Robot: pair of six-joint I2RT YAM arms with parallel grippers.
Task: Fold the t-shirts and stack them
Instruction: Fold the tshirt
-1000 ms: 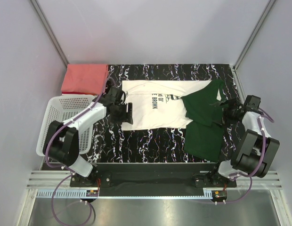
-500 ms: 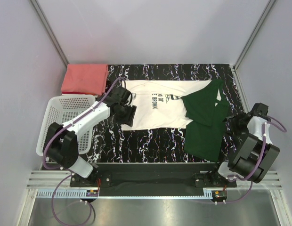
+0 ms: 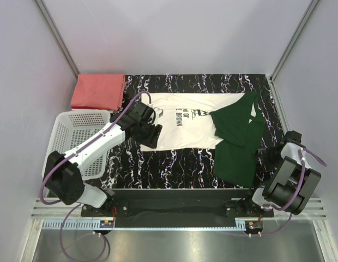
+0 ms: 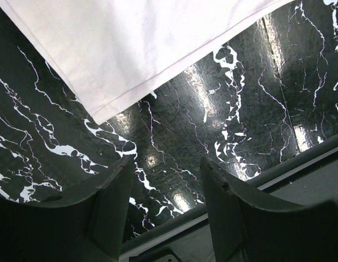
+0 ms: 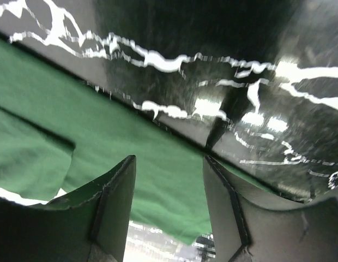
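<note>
A cream-white t-shirt point(image 3: 182, 128) with dark chest lettering lies spread on the black marbled table point(image 3: 174, 164). A dark green t-shirt is bunched at the right. A salmon-red t-shirt point(image 3: 98, 91) lies folded at the back left corner. My left gripper point(image 3: 150, 135) hovers at the white shirt's near-left corner, open and empty. In the left wrist view the white hem corner point(image 4: 120, 60) lies just beyond that gripper point(image 4: 166, 183). My right gripper point(image 3: 269, 154) is at the green cloth's right edge. It point(image 5: 169, 174) stands open above the green cloth point(image 5: 76, 136), holding nothing.
A white mesh basket point(image 3: 76, 143) stands at the table's left edge, next to the left arm. Grey walls close in the back and both sides. The arms' base rail point(image 3: 180, 199) runs along the near edge.
My right arm has come nearer and down to the green cloth's right edge. My left gripper has shifted slightly upward and rightward along the white hem. Both grippers' jaws have narrowed somewhat.
</note>
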